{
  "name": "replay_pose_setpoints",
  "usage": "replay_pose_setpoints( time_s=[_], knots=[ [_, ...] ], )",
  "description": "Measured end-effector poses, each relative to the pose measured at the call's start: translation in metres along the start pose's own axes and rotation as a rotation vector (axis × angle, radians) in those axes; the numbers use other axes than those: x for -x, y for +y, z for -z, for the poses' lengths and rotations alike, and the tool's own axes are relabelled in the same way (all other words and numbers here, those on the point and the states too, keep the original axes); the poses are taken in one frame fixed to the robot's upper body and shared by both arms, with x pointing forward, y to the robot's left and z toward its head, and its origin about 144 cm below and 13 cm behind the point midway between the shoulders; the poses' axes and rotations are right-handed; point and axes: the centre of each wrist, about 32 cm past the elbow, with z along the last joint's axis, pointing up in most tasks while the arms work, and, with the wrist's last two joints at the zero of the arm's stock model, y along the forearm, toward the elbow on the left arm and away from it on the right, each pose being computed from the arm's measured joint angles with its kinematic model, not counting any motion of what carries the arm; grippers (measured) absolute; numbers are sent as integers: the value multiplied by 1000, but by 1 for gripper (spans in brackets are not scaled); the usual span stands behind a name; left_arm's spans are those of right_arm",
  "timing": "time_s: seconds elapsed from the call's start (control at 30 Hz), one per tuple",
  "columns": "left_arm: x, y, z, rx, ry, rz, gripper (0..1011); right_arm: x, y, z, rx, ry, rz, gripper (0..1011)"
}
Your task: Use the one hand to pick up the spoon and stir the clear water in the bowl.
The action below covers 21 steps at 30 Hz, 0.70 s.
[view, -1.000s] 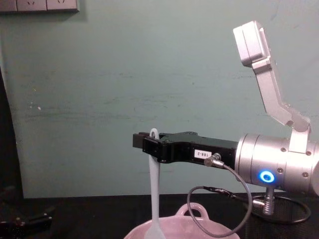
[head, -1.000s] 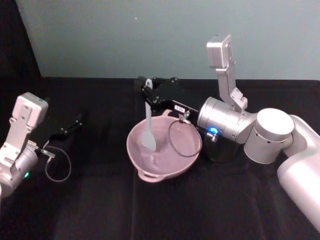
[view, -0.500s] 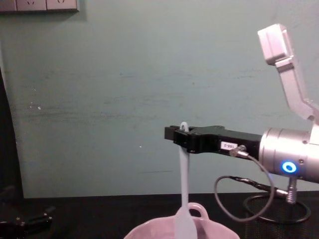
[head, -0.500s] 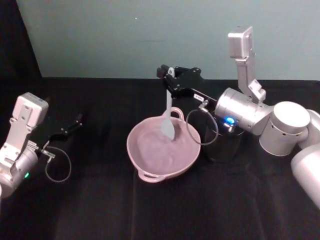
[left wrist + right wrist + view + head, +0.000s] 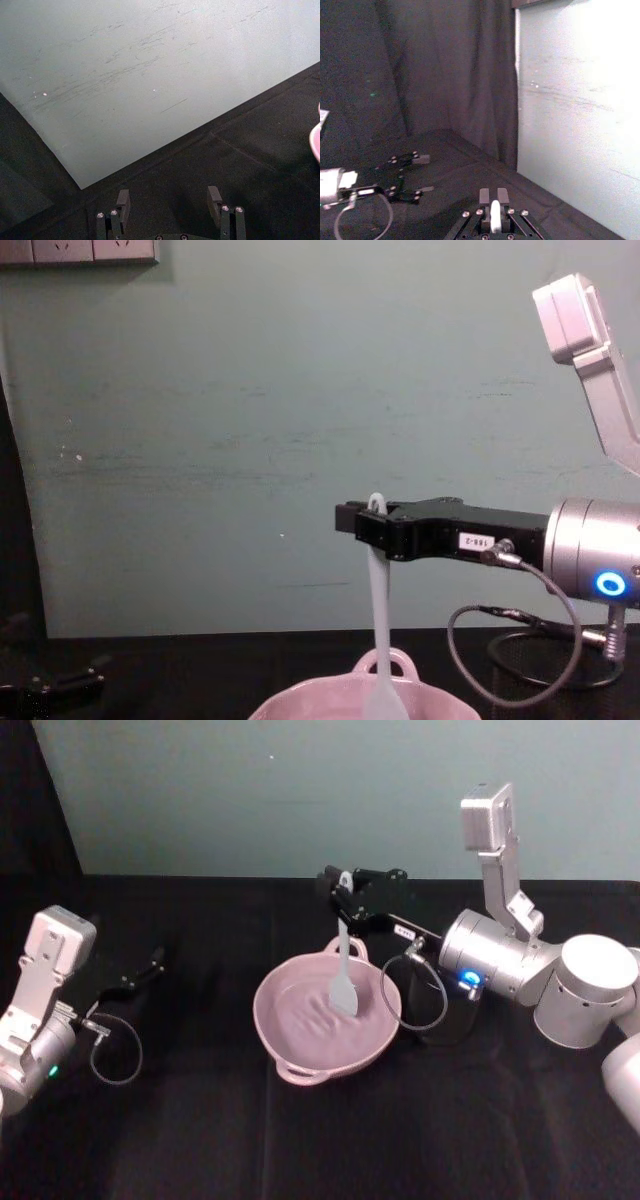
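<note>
Spoon [image 5: 343,978] | handle end pinched by right gripper [image 5: 341,884], blade hung in water [image 5: 305,1020] of bowl [image 5: 261,1024] near far rim | left gripper [image 5: 148,968] parked apart, spread | risk: rim struck, bowl shoved, water slopped by wide sweep.

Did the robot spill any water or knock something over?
Nothing stands out. The bowl sits upright, the spoon hangs straight down into it from the right gripper, and no puddle shows on the cloth. The left gripper lies open, far left.
</note>
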Motion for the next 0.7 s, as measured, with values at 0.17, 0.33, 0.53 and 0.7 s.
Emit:
replay_pose_setpoints(
  time_s=[0.17,0.33,0.53,0.7],
  knots=[
    [0,0,0,0,0,0,1011,12,3,-1,-5,6,-40,108],
    [0,0,0,0,0,0,1011,23,12,0,-13,19,-95,109],
    [0,0,0,0,0,0,1011,31,28,1,-20,25,-146,109],
    [0,0,0,0,0,0,1011,27,36,4,-25,25,-145,109]
  ],
)
